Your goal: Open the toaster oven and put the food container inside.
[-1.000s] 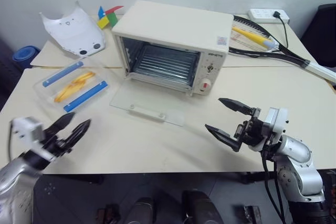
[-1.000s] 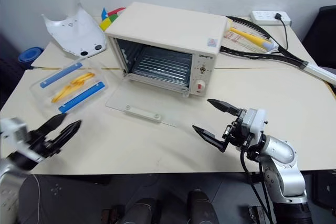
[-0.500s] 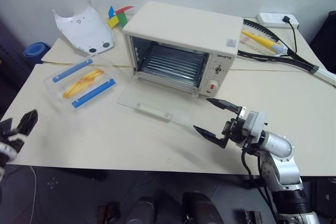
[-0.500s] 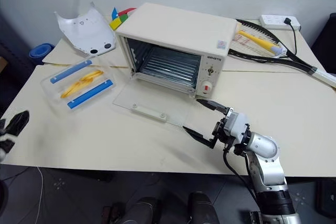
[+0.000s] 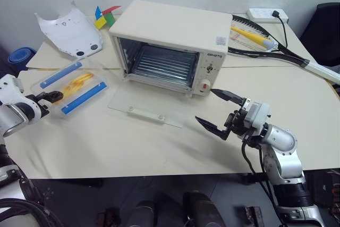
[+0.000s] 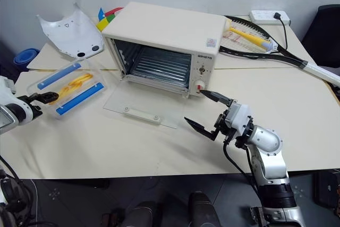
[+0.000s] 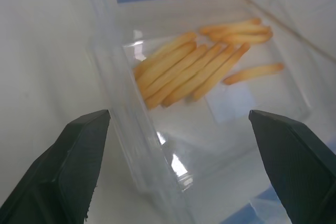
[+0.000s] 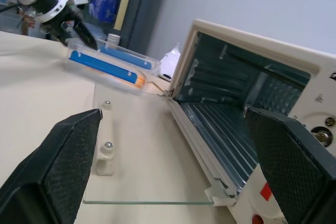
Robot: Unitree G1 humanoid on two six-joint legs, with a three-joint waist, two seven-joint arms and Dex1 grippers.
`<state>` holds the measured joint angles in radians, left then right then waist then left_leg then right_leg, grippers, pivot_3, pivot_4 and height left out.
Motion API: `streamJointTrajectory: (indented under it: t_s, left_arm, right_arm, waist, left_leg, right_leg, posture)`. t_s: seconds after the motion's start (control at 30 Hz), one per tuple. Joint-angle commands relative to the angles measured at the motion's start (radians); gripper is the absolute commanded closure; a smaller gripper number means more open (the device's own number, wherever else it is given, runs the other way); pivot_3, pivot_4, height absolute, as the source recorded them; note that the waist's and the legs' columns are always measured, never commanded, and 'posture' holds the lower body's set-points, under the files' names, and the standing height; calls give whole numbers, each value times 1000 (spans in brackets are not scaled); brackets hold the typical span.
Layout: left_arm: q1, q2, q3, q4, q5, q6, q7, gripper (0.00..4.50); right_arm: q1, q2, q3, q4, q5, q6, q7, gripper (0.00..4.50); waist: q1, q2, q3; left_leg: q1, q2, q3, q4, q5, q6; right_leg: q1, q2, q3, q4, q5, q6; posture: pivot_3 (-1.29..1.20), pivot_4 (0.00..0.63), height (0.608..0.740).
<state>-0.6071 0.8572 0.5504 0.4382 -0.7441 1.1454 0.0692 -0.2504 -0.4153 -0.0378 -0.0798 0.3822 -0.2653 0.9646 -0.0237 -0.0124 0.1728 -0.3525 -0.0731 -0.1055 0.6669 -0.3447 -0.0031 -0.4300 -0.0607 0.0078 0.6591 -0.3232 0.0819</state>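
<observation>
Oven: the boxy cream-white toaster oven stands at the back middle of the pale tabletop, its cavity open and its wire rack bare.
Door: the glass drop-down door lies flat on the table in front of the oven, white bar handle up, its front edge near the table's middle.
Container: the flat clear plastic food container with two blue side clips sits left of the oven and just beside the door's left edge; yellow-orange food strips lie in its middle.
Left gripper: the left gripper, black fingers spread, is at the container's near-left end; in the left wrist view the clear end wall stands between the fingers, neither one touching it.
Right gripper: the right gripper, fingers spread and empty, hangs above the table by the door's right front corner, below the oven's red knob.
Open room: bare tabletop runs along the near edge between the two grippers.
Behind: a white curved plastic shell at back left, a black-framed racket at back right.
</observation>
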Motion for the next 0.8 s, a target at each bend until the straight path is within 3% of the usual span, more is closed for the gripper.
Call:
streamJointTrajectory:
  t_s: [0.03,0.13,0.43,0.57,0.8]
  left_arm:
    - [-39,51,-56,56,91,-17,-48,8]
    - [-87,35,-27,113,118,-42,-47,609]
    - [-117,72,47,268,176,-142,-80,3419]
    - [-126,95,86,270,183,-184,-90,4387]
    - [-127,193,-25,133,175,-21,-276,4484]
  right_arm:
    - [4,8,1,-49,4,-12,-27,0]
    - [11,13,5,-51,-3,-19,-43,0]
    - [3,47,25,37,-30,-74,-57,0]
    - [-10,41,37,70,-25,-74,-36,0]
    - [0,20,-3,108,-9,-75,-33,0]
  waist:
    - [-3,0,0]
    - [-1,0,0]
    - [-4,0,0]
    - [-5,0,0]
    - [-4,-1,0]
  left_leg:
    - [0,0,0,0,0,0]
    - [0,0,0,0,0,0]
    - [0,0,0,0,0,0]
    - [0,0,0,1,0,-1]
    - [-1,0,-1,1,0,-1]
  right_leg:
    - [0,0,0,0,0,0]
    - [0,0,0,0,0,0]
    - [0,0,0,1,0,0]
    - [-1,0,0,2,0,0]
    - [-1,0,0,2,0,0]
  posture:
    - [0,150,740]
    - [0,150,740]
    - [0,150,740]
    - [0,150,740]
    - [0,150,740]
